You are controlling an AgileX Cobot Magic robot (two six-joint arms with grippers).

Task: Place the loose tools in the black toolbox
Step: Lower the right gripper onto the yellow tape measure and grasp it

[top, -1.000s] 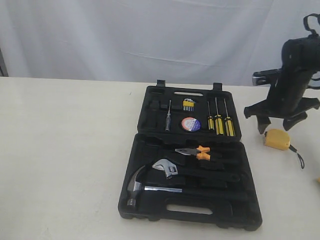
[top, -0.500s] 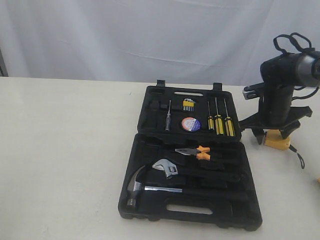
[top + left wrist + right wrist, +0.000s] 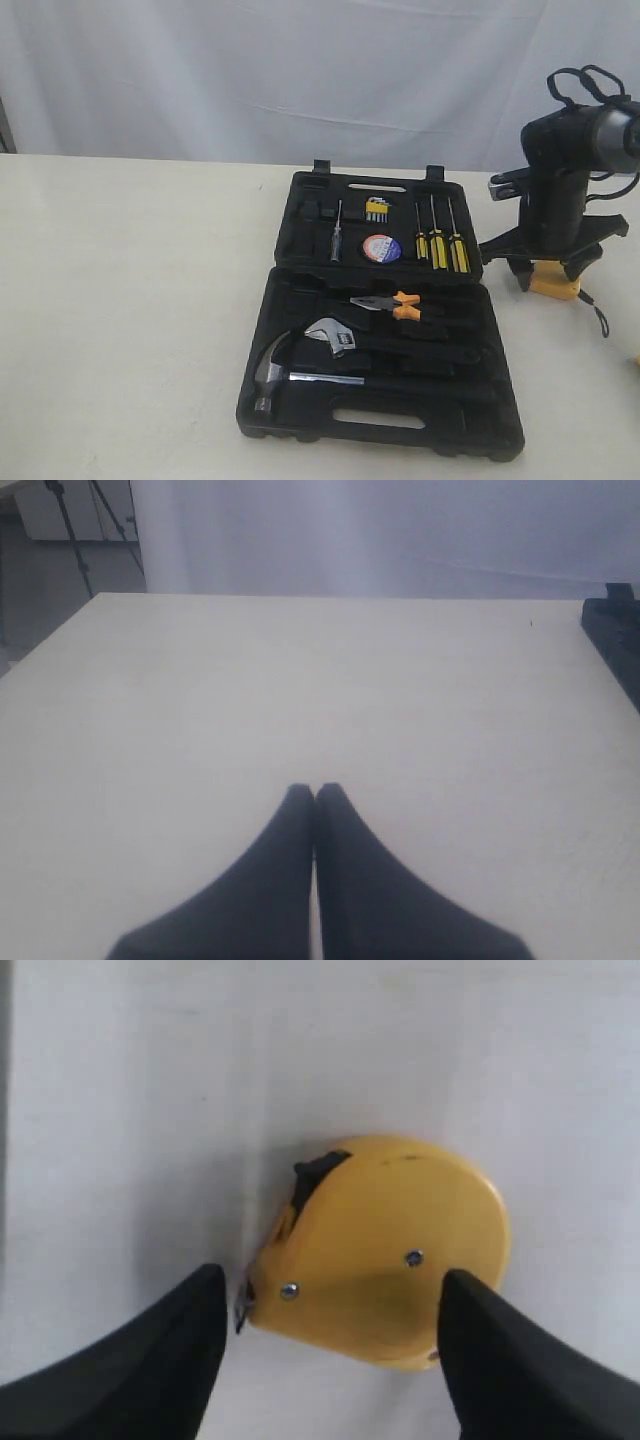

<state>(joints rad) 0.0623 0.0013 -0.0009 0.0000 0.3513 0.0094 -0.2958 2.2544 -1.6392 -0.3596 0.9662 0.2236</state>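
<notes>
white curtain (image 3: 300,80) hanging behind cream table (image 3: 120,300); soft even light falling; tripod (image 3: 75,525) standing on grey floor (image 3: 25,590) beyond

place: robot lab | signs: white curtain backdrop (image 3: 300,70), plain cream table (image 3: 120,300)

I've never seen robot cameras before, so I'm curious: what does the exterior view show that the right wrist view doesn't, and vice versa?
Only the exterior view: the open black toolbox holding pliers, tape roll, hammer, wrench and screwdrivers. Only the right wrist view: two screws on the face of the yellow tape measure. Both: that tape measure on the table, the right gripper open astride it.
</notes>
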